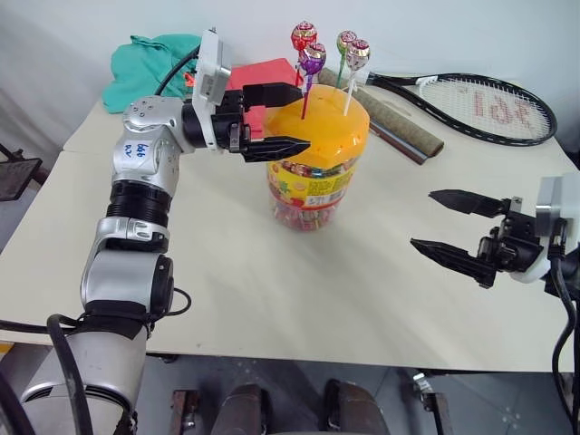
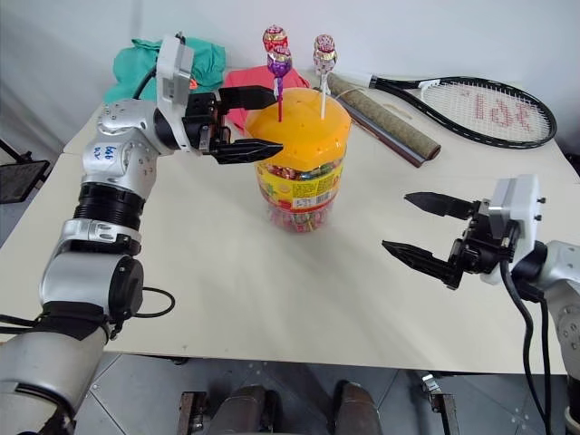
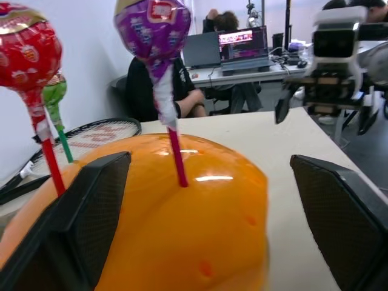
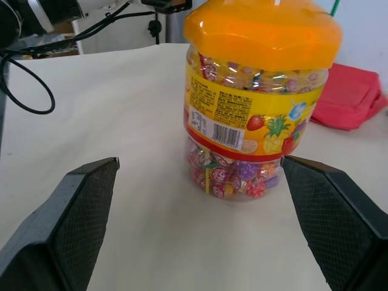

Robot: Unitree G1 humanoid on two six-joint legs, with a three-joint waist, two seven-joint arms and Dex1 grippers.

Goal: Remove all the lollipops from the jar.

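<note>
I see a pale surface (image 1: 272, 299) with a racket (image 1: 480, 109) and red cloth (image 1: 267, 72) at the back. The jar (image 1: 313, 172) stands mid-surface, four lollipops (image 1: 313, 59) stuck in its orange lid. My left gripper (image 1: 276, 118) is wide apart beside the lid; my right gripper (image 1: 453, 231) is apart too. The left wrist view shows a person (image 3: 160, 91) at a laptop (image 3: 245, 45).

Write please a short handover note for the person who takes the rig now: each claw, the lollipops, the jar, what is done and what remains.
Left claw: open, level, at the orange faceted lid of the clear plastic candy jar, holding nothing.
Right claw: open, empty, above the beige table, apart from the jar.
Four round wrapped lollipops stand upright in the lid's holes: red, purple, green-pink, pinkish-silver.
Done: nothing removed.
Left: pull out all four; the purple one is probably the easiest first pick for the left claw.
</note>
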